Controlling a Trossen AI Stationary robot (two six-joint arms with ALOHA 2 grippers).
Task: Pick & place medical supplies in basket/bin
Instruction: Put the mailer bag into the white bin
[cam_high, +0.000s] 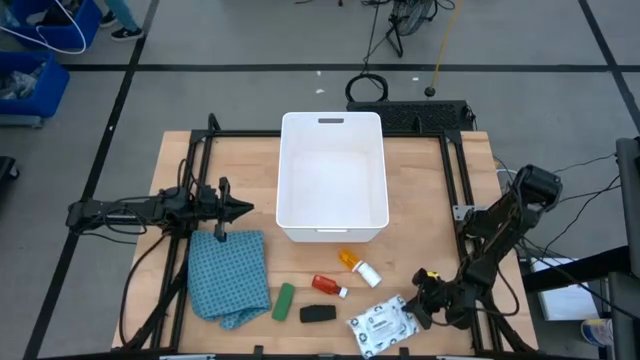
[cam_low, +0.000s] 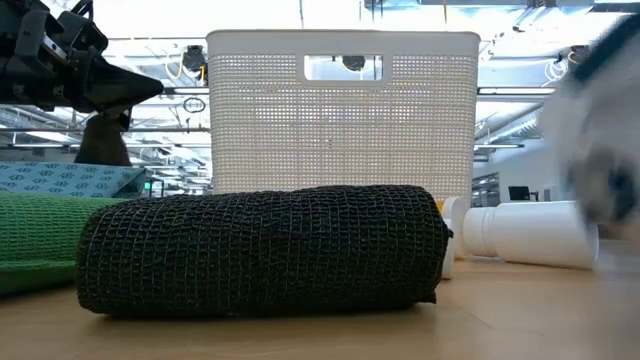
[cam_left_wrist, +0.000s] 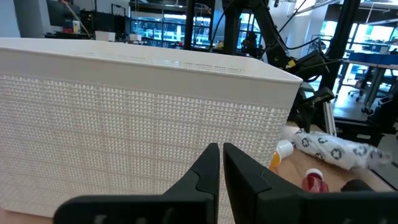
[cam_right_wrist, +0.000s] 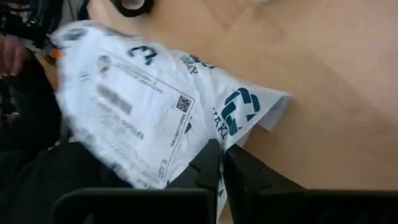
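Note:
The white tub (cam_high: 333, 175) stands at the table's far middle. In front of it lie the orange pill bottle (cam_high: 358, 266), the red-and-white tube (cam_high: 328, 286), the green piece (cam_high: 284, 302) and the black piece (cam_high: 318, 314). The black piece (cam_low: 260, 250) fills the low view's foreground. The white printed packet (cam_high: 382, 325) is at the near edge, with my right gripper (cam_high: 422, 300) shut on its right side. My left gripper (cam_high: 240, 208) hovers shut, left of the tub and above the blue cloth's far edge. My right gripper pinches the packet between its two fingers at an edge (cam_right_wrist: 208, 140) on the packet's right side, coming from the table's right. The packet spreads away from the fingers toward the left. In the low view it is a white blur (cam_low: 600, 130) raised above the tabletop.
The blue checked cloth (cam_high: 230, 278) lies at the near left, beside the green piece. A black frame (cam_high: 455, 180) runs along the table's sides. Bare wood lies between the tub and the small items and to the tub's right.

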